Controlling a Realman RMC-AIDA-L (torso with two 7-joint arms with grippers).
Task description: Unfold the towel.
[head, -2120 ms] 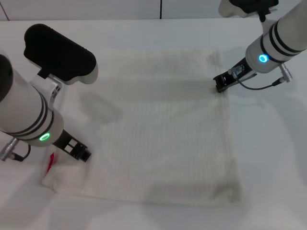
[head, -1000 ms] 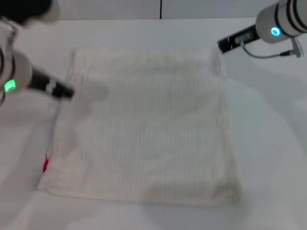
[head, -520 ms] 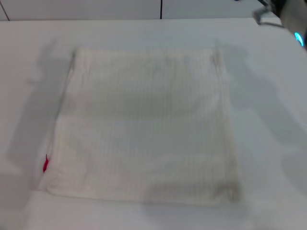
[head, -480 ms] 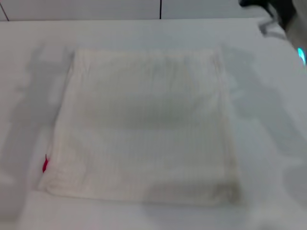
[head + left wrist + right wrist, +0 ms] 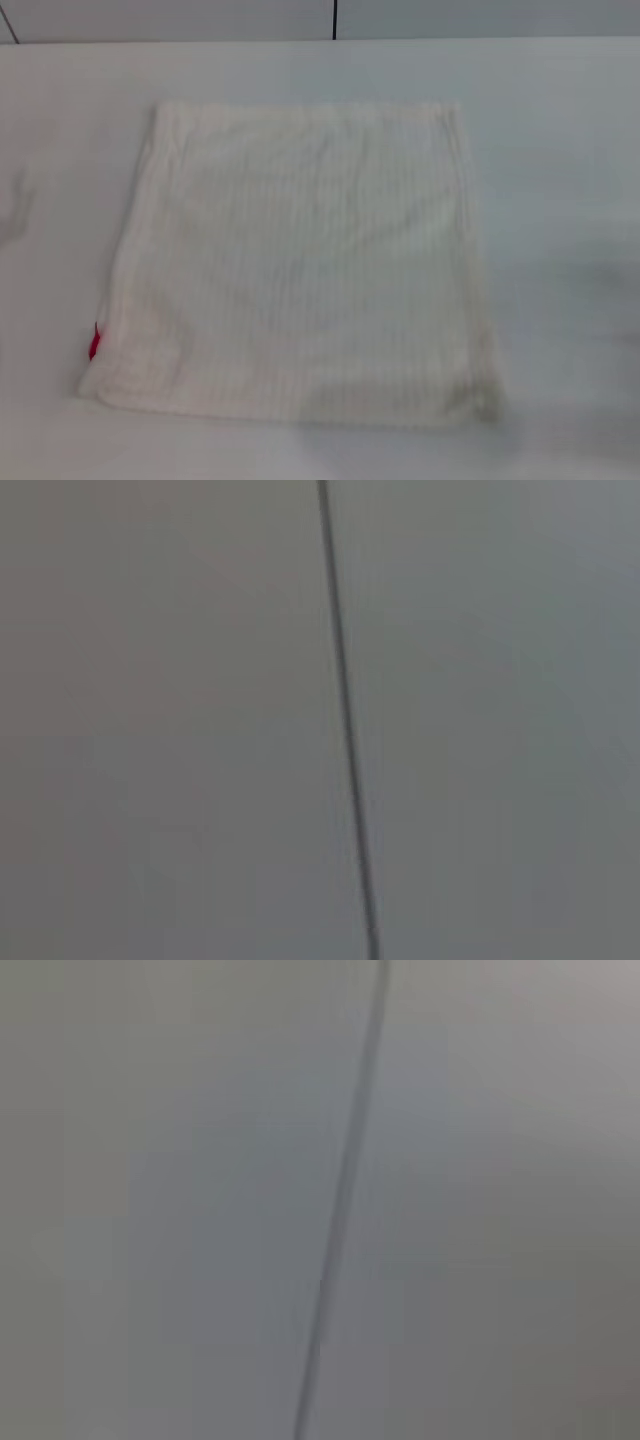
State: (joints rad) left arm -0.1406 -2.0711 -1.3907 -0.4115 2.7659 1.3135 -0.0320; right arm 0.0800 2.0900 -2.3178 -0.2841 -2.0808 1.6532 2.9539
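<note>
The cream-white towel (image 5: 300, 260) lies spread flat as a rough square on the white table (image 5: 560, 150), with faint ribbed stripes. Its small red-pink tag (image 5: 94, 343) sticks out at the near left corner. Neither gripper shows in the head view. Both wrist views show only a plain grey wall with one dark seam, in the left wrist view (image 5: 345, 730) and the right wrist view (image 5: 345, 1200); no fingers are seen in either.
The grey wall (image 5: 200, 18) with a dark vertical seam (image 5: 334, 18) rises behind the table's far edge. Bare white table surrounds the towel on all sides.
Both arms have lifted away from the towel's left and right edges and left the head view. The towel stays flat and has not moved.
</note>
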